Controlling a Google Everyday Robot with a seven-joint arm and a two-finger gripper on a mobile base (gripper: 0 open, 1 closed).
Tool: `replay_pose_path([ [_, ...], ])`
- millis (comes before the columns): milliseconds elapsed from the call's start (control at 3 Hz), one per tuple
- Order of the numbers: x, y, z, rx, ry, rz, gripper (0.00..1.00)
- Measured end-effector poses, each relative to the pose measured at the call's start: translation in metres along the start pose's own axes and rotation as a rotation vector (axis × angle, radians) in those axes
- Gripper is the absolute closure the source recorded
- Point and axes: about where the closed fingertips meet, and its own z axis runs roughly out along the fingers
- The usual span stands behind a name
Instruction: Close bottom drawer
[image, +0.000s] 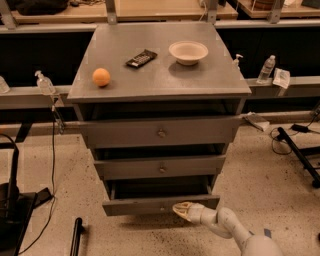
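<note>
The bottom drawer (135, 204) is the lowest and narrowest grey front of the cabinet, and it stands pulled out a little, with a dark gap above its front. Its small round knob (161, 205) sits at the centre of the front. My gripper (180, 210) reaches in from the lower right on a white arm. Its pale tip rests against the drawer front just right of the knob.
Above are the mid-width drawer (160, 167) and the widest drawer (160, 132). On the cabinet top lie an orange (101, 77), a dark packet (141, 58) and a white bowl (188, 52). Black stands and cables sit on the floor at left (15, 210) and right (300, 155).
</note>
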Motion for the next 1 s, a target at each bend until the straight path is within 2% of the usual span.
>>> replay_pose_path([
  [667, 0.008, -0.002, 0.003, -0.01, 0.0, 0.025, 1.0],
  [1000, 0.021, 0.006, -0.005, -0.023, 0.017, 0.047, 1.0],
])
